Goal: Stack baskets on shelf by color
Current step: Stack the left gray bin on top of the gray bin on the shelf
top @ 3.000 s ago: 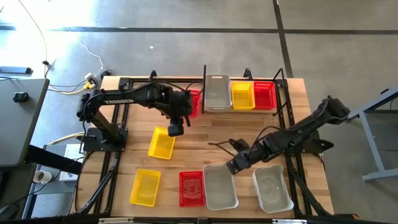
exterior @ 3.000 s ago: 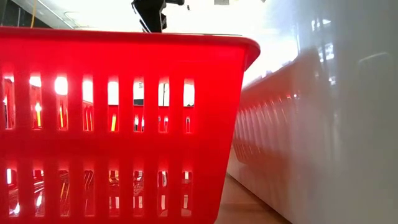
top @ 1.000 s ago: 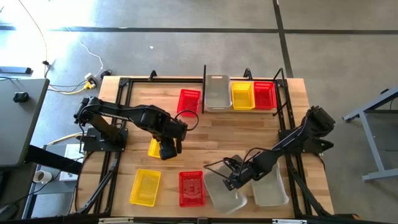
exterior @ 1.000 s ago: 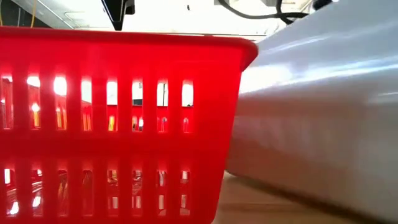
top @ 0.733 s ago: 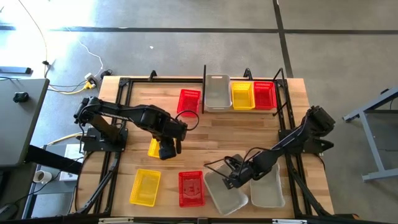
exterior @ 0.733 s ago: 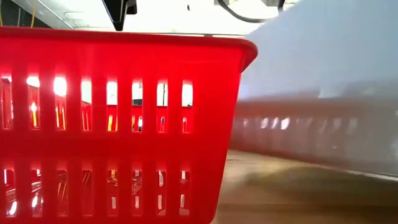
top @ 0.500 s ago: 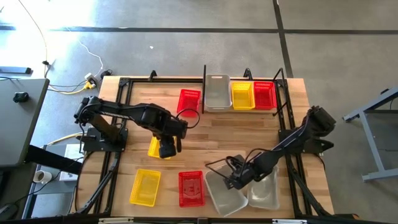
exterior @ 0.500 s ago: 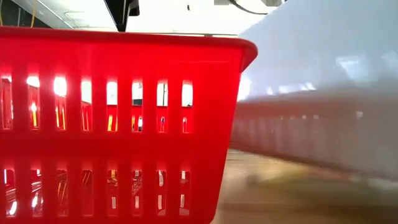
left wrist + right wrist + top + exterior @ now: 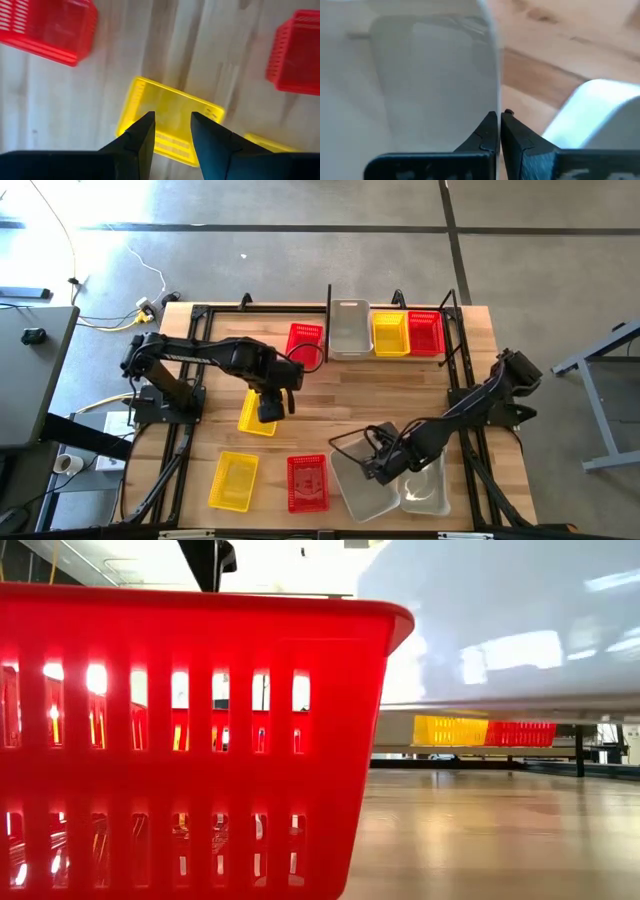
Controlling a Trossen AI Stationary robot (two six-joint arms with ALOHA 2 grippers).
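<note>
- Nine baskets are in the high view: three red, three yellow and three clear.
- Red ones: one on the shelf (image 9: 392, 308) at its far right end (image 9: 425, 333), one on the table (image 9: 330, 405) just left of the shelf (image 9: 304, 343), and one at the near edge, at about 6 o'clock (image 9: 308, 482).
- Yellow ones: one on the shelf (image 9: 390, 334), one under the left gripper (image 9: 256, 416), and one at about 7 o'clock on the table (image 9: 233, 480).
- Clear ones: one on the shelf at its left end (image 9: 349, 328), one tilted and lifted in the right gripper (image 9: 360, 485), and one beside it at about 5 o'clock (image 9: 428, 488), which it partly overlaps.
- So the shelf, at 12 o'clock on the table, holds three baskets in a row: clear, yellow, red. All the baskets look empty.
- The left gripper (image 9: 268, 411) hangs over the middle yellow basket with its fingers (image 9: 142, 137) parted; it holds nothing.
- The right gripper (image 9: 375, 467) is clenched on the rim of the lifted clear basket; in the right wrist view the fingers (image 9: 487, 131) pinch the thin wall.
- The low view alone shows the underside of the lifted clear basket, off the table, and the near red basket filling the left half of the picture.
- The left wrist view shows two red baskets well apart from the yellow one.
</note>
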